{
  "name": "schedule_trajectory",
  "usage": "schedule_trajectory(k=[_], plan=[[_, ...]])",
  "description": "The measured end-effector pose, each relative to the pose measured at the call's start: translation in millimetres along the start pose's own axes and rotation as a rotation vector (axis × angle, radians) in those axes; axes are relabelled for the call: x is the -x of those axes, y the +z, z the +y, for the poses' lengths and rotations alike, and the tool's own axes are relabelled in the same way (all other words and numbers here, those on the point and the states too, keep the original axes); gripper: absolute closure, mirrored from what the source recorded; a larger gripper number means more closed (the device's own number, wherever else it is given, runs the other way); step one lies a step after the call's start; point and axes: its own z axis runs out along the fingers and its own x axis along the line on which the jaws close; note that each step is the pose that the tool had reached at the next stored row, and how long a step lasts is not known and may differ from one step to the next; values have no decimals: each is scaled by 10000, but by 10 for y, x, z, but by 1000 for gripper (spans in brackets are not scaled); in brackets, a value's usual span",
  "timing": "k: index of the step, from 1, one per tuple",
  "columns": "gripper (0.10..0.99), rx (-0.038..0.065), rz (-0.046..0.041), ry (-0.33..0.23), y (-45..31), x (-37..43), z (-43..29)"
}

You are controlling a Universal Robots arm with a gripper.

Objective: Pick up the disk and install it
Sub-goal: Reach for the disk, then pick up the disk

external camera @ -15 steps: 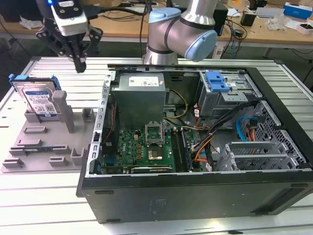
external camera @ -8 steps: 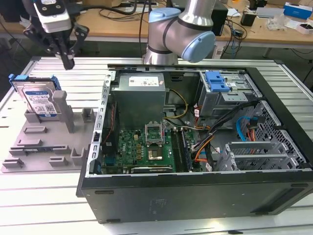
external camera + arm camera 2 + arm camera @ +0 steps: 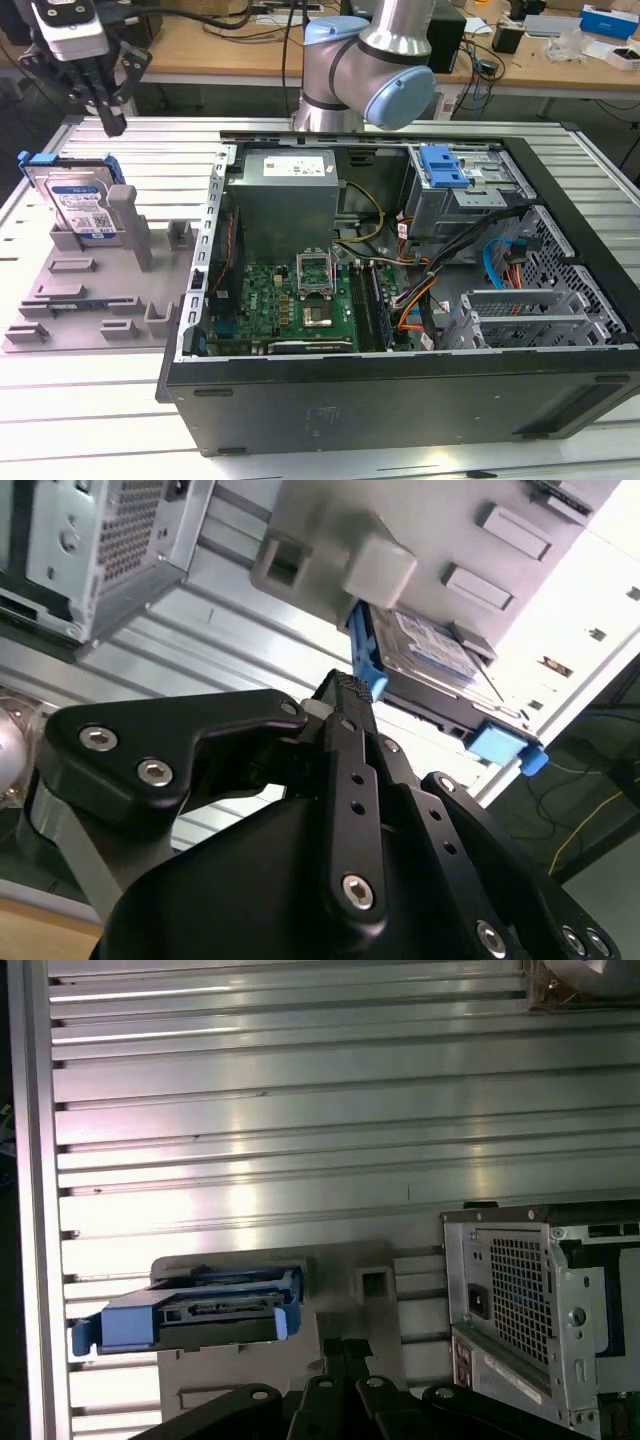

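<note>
The disk [image 3: 82, 205] is a silver hard drive with a white-and-blue label in a blue carrier rail. It stands on edge in a slot of the grey fixture [image 3: 80, 300] at the exterior view's left. My gripper [image 3: 114, 122] hangs above the disk's far end, apart from it, fingers together and holding nothing. In the second wrist view the shut fingertips [image 3: 350, 692] sit just short of the disk [image 3: 430, 660] and its blue rail. In the first wrist view the disk [image 3: 200, 1312] lies beside the gripper [image 3: 340, 1348].
An open computer case [image 3: 400, 400] fills the middle and the exterior view's right, with a motherboard, cables and a drive cage carrying a blue latch [image 3: 443, 165]. The arm's elbow [image 3: 370, 60] rises behind the case. Ribbed aluminium tabletop [image 3: 300, 1110] surrounds the fixture.
</note>
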Motion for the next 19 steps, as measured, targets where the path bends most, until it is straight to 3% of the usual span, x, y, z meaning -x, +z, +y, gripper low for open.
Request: schedule_trajectory(k=[4, 5, 19], plan=[[980, -1, 8, -2, 13, -227, 81], [980, 0, 11, -1, 14, -250, 85], [980, -1, 12, -1, 13, -272, 83]])
